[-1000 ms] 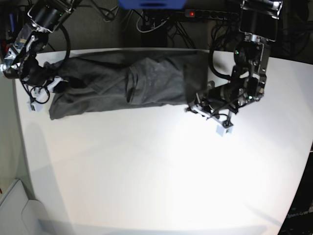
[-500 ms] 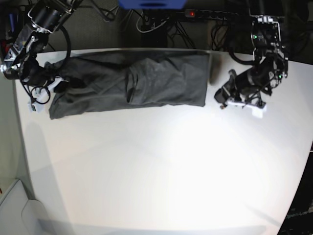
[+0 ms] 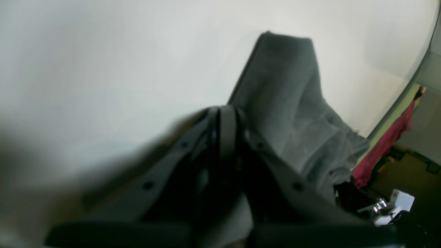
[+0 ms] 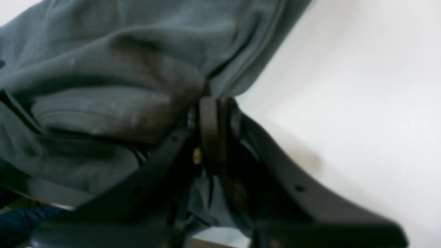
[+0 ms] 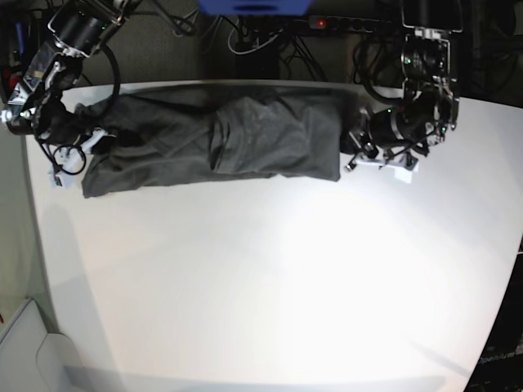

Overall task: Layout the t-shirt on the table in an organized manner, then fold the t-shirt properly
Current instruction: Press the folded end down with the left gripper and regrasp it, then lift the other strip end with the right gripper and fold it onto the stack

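The dark grey t-shirt (image 5: 229,139) lies as a long crumpled band across the back of the white table (image 5: 270,286). My right gripper (image 5: 86,135) is at its left end. In the right wrist view that gripper (image 4: 212,103) is shut on a fold of the t-shirt (image 4: 120,69), with cloth bunched around and under the fingers. My left gripper (image 5: 351,155) hovers at the shirt's right edge. In the left wrist view it (image 3: 224,113) is shut with nothing seen between its fingers, and the t-shirt (image 3: 293,103) stretches away just beyond and beside the tips.
A power strip (image 5: 343,23) with a red light and loose cables runs behind the table's back edge. The table's rounded edge (image 5: 37,245) curves down the left. A red cloth (image 3: 386,151) hangs beyond the table in the left wrist view.
My left arm drew away from the shirt's right end, then came back up to its right edge, staying shut. The shirt's right end now lies flatter. The right arm has barely moved.
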Controlling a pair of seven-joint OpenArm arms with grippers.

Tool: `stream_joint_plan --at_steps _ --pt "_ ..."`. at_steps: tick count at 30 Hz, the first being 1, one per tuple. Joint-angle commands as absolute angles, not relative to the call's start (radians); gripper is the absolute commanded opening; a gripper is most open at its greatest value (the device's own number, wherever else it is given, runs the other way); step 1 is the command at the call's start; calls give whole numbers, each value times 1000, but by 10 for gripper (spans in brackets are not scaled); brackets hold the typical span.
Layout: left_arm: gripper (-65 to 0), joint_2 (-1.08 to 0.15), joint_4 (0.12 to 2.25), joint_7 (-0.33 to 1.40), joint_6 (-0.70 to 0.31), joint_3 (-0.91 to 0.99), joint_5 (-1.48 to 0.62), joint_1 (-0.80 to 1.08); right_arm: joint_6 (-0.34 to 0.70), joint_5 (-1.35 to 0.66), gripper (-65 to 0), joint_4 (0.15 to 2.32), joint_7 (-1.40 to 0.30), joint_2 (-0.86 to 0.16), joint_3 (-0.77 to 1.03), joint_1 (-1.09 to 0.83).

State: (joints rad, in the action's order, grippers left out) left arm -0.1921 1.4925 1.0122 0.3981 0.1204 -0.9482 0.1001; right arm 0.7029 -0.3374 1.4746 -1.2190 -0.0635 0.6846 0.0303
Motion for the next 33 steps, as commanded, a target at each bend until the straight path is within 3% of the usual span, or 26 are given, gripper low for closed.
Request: stream_joint_plan --at_steps 1,10,21,33 --pt "-638 -176 1481 1015 447 102 -934 81 698 -289 -650 1475 -1271 -64 682 31" --pt "-638 -116 1374 1015 447 90 -862 -30 698 -309 -650 1491 -1290 -67 680 28" --pt "-638 -139 1379 1015 447 99 -866 -1 698 -610 -650 1667 -1392 -124 687 -5" --pt "-638 -139 1432 1015 447 102 -868 5 698 -1012 -650 1946 -1396 -102 679 -62"
